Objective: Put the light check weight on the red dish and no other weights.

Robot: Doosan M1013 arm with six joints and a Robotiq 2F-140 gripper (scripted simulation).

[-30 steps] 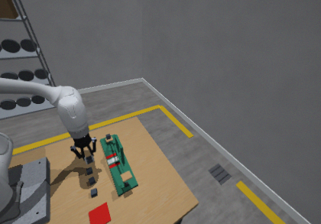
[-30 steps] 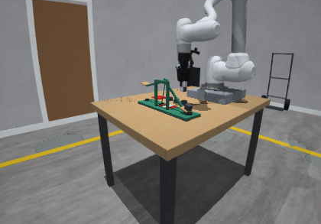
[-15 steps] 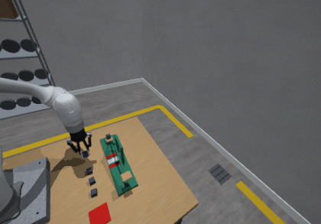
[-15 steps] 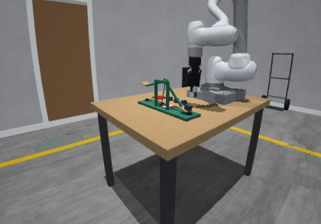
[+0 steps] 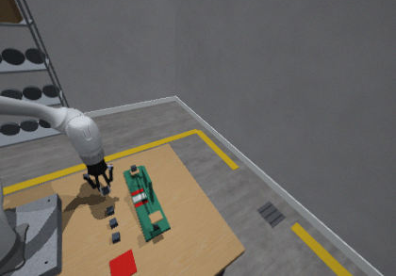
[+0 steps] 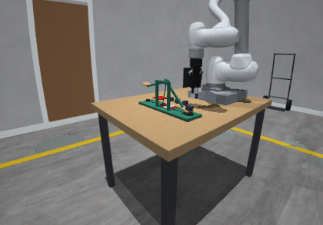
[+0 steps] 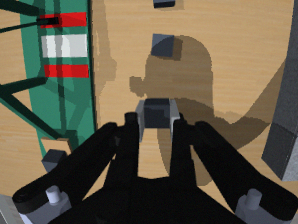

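Note:
My gripper [image 5: 105, 188] is shut on a dark check weight [image 7: 158, 112] and holds it a little above the table, left of the green rocker balance [image 5: 145, 202]. Another weight [image 5: 134, 169] sits on the balance's far pan, which is down. The near pan [image 5: 156, 217] is empty and raised. The red dish lies flat and empty at the table's front edge.
The robot's grey base plate [image 5: 33, 233] takes up the table's left side. The balance's upright post and beam [image 6: 166, 91] stand above the board. A shelf rack [image 5: 24, 73] stands behind the table. A hand truck [image 6: 282, 80] stands by the wall.

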